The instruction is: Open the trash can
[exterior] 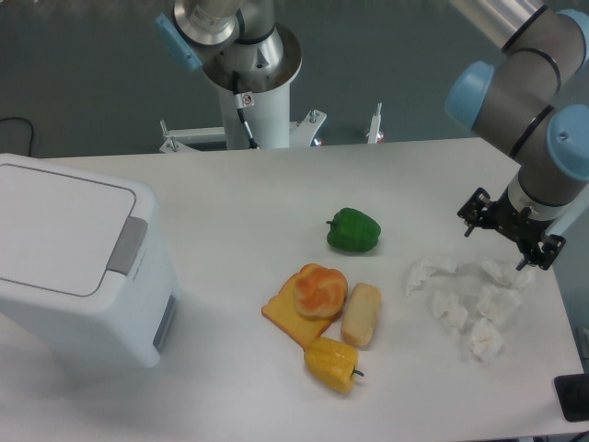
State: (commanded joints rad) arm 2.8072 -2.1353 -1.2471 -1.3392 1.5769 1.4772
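Note:
The trash can (78, 276) is a large white boxy bin at the left side of the table. Its flat lid (55, 221) lies down, with the grey push tab (127, 245) on the lid's right edge. My gripper (495, 247) hangs far off at the right side of the table, above a patch of crumpled paper. Its black fingers are spread apart and hold nothing. A wide stretch of table and the food items lie between it and the bin.
A green pepper (353, 230) sits mid-table. Nearer the front lie a bun (318, 290) on an orange slice (293, 318), a bread roll (361, 314) and a yellow pepper (333, 364). Several crumpled white paper wads (465, 308) are scattered at the right.

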